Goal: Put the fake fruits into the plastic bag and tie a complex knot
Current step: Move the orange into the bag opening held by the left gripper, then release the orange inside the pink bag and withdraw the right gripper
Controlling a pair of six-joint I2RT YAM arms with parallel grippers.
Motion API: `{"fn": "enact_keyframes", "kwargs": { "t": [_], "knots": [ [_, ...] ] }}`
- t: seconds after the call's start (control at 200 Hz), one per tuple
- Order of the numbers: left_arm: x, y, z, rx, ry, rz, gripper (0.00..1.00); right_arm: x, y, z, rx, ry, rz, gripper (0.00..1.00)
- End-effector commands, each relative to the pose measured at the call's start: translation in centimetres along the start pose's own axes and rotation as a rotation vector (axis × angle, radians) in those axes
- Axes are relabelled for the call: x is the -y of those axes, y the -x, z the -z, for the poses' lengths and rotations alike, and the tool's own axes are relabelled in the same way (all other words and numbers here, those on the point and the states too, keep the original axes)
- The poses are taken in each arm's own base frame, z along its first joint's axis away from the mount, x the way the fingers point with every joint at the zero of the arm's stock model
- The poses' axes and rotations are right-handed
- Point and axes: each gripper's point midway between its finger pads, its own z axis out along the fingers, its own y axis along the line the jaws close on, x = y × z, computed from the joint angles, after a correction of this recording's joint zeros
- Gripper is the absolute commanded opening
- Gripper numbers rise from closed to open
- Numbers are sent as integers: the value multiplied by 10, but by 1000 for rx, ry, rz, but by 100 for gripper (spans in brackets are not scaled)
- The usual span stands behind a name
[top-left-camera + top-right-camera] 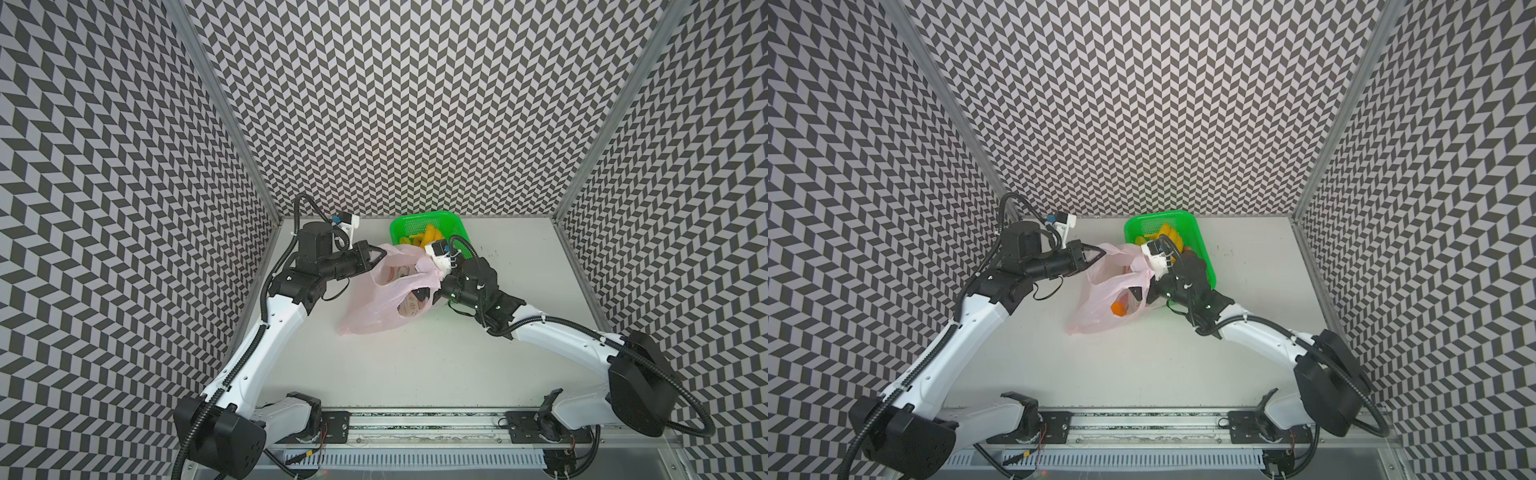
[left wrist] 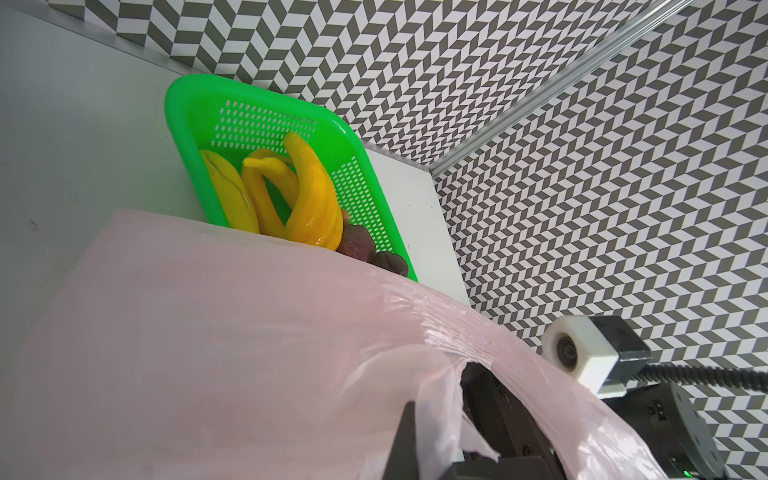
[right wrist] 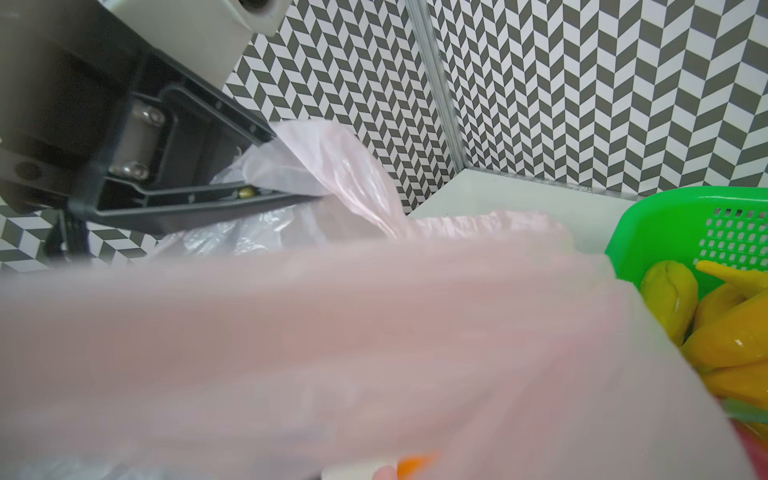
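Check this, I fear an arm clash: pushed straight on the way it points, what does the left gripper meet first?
The left gripper is shut on the plastic bag, so its film comes first; behind that, probably the right arm's wrist camera, though depth is unclear.

Mouth of plastic bag (image 1: 365, 309) gapes beside left gripper (image 1: 377, 254) jaws. Bag film crowds right gripper (image 1: 1137, 293) jaws all round. Green mesh basket (image 1: 419, 217) with bananas (image 2: 309, 195) just behind right jaws. Plastic bag before both: no free passage.
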Motion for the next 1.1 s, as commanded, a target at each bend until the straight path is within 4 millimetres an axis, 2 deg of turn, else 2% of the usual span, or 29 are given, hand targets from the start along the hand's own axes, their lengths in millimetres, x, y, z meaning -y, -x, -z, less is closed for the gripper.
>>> {"fn": "enact_keyframes", "kwargs": {
  "t": [0.0, 0.356, 0.521, 0.736, 0.931, 1.016, 1.097],
  "knots": [
    [12, 5, 7, 28, -23, -31, 0, -5, 19, 4, 52, 14, 32, 67],
    [4, 7, 7, 43, 20, -34, 0, -5, 17, 8, 45, 9, 38, 67],
    [-1, 10, 7, 54, 32, -30, 0, -6, 14, 16, 35, 13, 41, 68],
    [-10, 13, 7, 79, 59, -8, 0, -6, 6, 30, 5, 12, 41, 79],
    [-14, 17, 11, 97, 70, 4, 0, 5, -3, 49, -14, -45, 11, 97],
    [-16, 17, 12, 101, 73, 9, 0, 3, -10, 58, -34, -41, 3, 100],
    [-18, 17, 12, 103, 76, 14, 0, -1, -19, 65, -64, -23, -3, 99]
  ]
}}
